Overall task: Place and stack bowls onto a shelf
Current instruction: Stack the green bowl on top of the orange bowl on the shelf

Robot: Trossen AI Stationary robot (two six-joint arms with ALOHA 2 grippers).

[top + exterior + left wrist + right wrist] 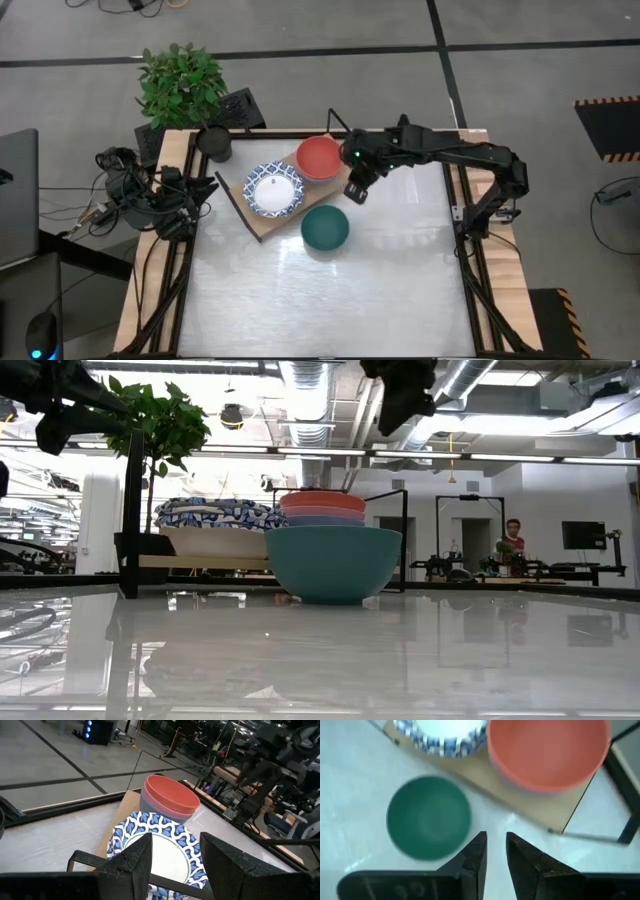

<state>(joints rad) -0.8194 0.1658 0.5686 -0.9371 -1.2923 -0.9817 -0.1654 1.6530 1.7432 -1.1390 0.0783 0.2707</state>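
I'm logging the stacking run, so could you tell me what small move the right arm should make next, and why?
Probably move the right gripper over the teal bowl and lower it to the rim. That bowl sits on the table beside the shelf, where the red bowl and patterned bowls already rest. The gripper holds nothing.

the shelf [262, 222] stands slantwise at the far middle of the table [400, 290], with the patterned bowls [274, 190] stacked on its left part and a second stack of bowls [318, 157] just to their right, toward the far end of the board. one more bowl [325, 228] sits on the tabletop just in front of the shelf, right of the patterned stack. a potted plant [182, 82] stands on the table's far left corner, left of the shelf.
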